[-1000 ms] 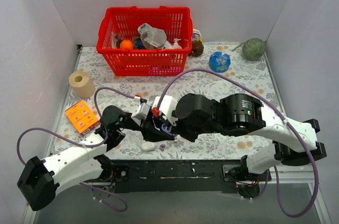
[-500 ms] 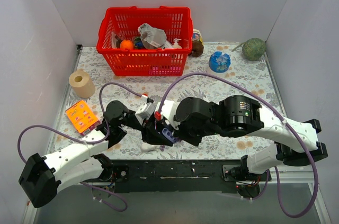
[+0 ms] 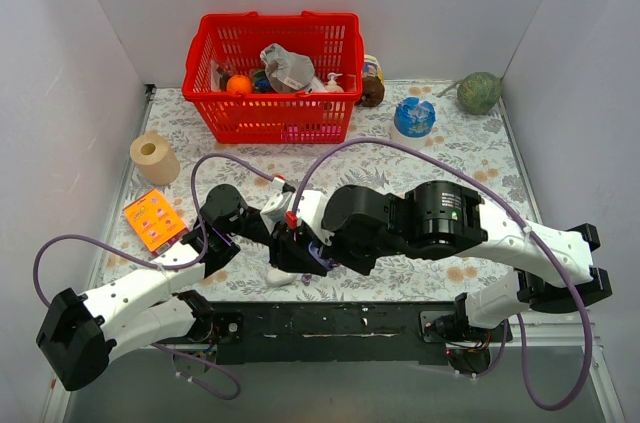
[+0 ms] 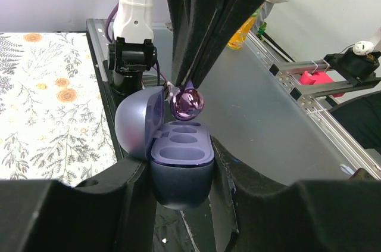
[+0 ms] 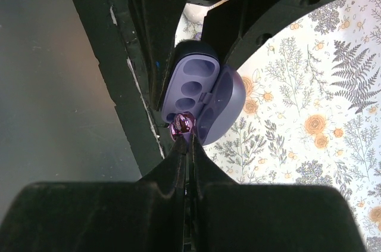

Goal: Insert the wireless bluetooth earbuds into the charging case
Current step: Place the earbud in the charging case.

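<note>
- At the far left, a roll (image 3: 154, 156) and an orange pack (image 3: 154, 220) are lying on the flowered mat (image 3: 455, 158), well apart from my work.
- A red basket (image 3: 275, 21) is standing at the back. It is heaped with things that I am not making out from above.
- A small white piece (image 3: 280, 276) is lying on the mat just in front of my pincers. It is too small for me to tell what it is.
- My left pincer (image 4: 181, 176) is squeezing the case (image 4: 181, 151) by its two sides, near the front edge of the table. Its fingers are running off the bottom of the left wrist view, so I am seeing only their inner faces.
- The case is sitting level with its lid (image 4: 138, 122) swung open, and three hollows are showing in its top face. From above it is almost wholly hidden under my two wrists.
- A glossy purple earbud (image 4: 187, 103) is hanging just over the hinge side of the case, by the end hollow. I cannot tell whether it is touching the case or standing just clear of it.
- My right pincer (image 5: 186, 137) is pinching the earbud between its thin tips, which are pressed close together on it. In the left wrist view its fingers are coming down from the top edge and are cut off there. They are covering the earbud's upper part.
- At the far right, a green ball (image 3: 479, 93) is resting in the back corner.
</note>
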Motion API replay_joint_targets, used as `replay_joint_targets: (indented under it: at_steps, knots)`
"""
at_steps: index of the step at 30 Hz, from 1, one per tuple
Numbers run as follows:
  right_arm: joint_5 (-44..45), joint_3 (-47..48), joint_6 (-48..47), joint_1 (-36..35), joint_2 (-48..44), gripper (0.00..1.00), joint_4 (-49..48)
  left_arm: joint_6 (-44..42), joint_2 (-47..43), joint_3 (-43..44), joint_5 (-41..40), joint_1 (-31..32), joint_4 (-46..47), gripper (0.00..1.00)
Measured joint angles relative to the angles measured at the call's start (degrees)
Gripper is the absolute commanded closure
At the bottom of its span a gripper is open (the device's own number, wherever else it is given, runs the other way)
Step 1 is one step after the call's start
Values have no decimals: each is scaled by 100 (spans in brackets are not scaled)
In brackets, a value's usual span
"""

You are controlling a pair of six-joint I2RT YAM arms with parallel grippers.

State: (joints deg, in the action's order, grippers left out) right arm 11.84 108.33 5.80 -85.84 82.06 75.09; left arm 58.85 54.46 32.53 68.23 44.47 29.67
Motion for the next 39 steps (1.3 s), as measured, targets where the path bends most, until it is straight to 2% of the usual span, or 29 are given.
replay_joint_targets:
  at_steps: [39]
  knots:
    - [175, -168, 26, 0, 90, 99, -9, -101, 20, 0, -186, 0, -98, 100]
